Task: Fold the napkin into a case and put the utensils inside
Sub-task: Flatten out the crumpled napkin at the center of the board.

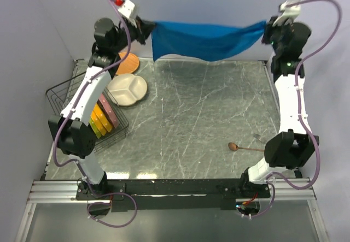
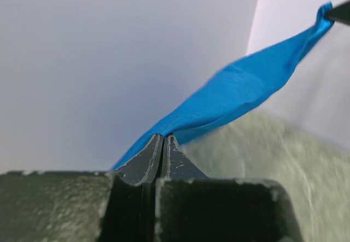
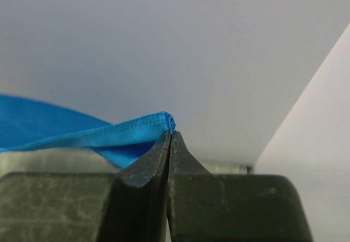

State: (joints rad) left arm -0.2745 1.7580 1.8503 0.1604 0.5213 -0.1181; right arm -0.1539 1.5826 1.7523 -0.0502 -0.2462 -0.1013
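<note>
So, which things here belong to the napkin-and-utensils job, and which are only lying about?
For the job: napkin, held in the air by left gripper and right gripper; wooden spoon on the table.
Lying about: white divided plate; round orange plate; wire rack holding coloured plates.

Soft, even, fairly bright light fills all 3 views, and shadows are faint. The top view is sharp, with pale glare patches on the table (image 1: 208,116) along its near edge. In the left wrist view the table behind the napkin (image 2: 235,94) is blurred.
</note>
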